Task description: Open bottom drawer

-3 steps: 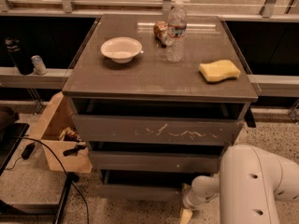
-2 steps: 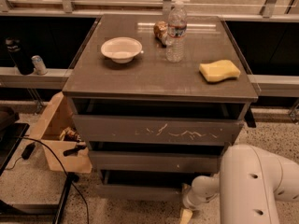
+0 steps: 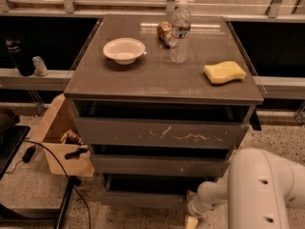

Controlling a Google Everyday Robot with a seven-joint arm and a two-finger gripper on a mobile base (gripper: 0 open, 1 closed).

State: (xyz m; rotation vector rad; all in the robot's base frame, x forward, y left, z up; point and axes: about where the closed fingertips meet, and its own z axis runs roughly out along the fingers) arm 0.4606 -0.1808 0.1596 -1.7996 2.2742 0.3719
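Observation:
The grey cabinet [image 3: 162, 82] has three drawer fronts. The bottom drawer [image 3: 143, 198] is the slimmest, a plain dark grey front just above the floor, with a dark gap above it. Above it sit the middle front with a tiny white speck [image 3: 159, 166] and the taller top front with white scratches [image 3: 162, 133]. My white arm [image 3: 259, 190] reaches in from the lower right. My gripper [image 3: 193, 215] is low at the right end of the bottom drawer front, close to the floor and mostly hidden by the arm's wrist.
On the cabinet top are a white bowl [image 3: 124, 50], a water bottle [image 3: 179, 32], a brown object [image 3: 165, 31] and a yellow sponge [image 3: 224, 72]. A cardboard box [image 3: 59, 137] and black cables [image 3: 52, 163] lie on the floor to the left.

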